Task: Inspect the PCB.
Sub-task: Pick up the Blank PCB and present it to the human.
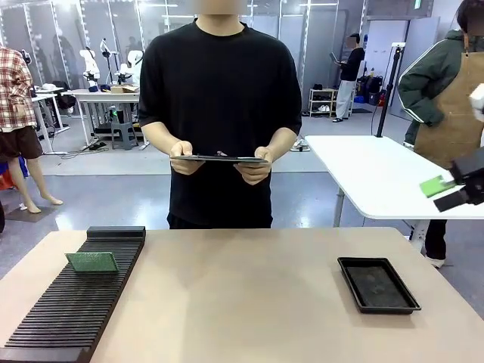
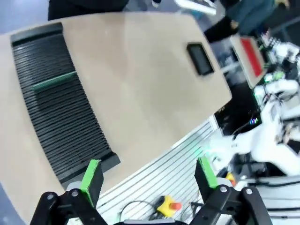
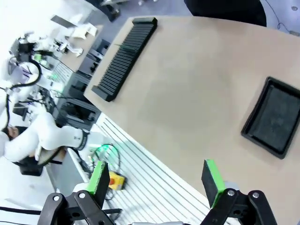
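PCB (image 1: 91, 262) stands in the rack (image 1: 68, 310) (slightly tilted, perhaps); left gripper (image 2: 149, 165), right gripper (image 3: 155, 167) both wide, empty.

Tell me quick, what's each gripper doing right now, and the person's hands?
Left gripper: open, empty.
Right gripper: open, empty.
Person's hands: both holding a clipboard.

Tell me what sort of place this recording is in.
Probably a robotics or electronics test lab: a slotted rack holding a PCB and a tray sit on the table, a person holds a clipboard, and a yellow emergency-stop box lies beside the table.
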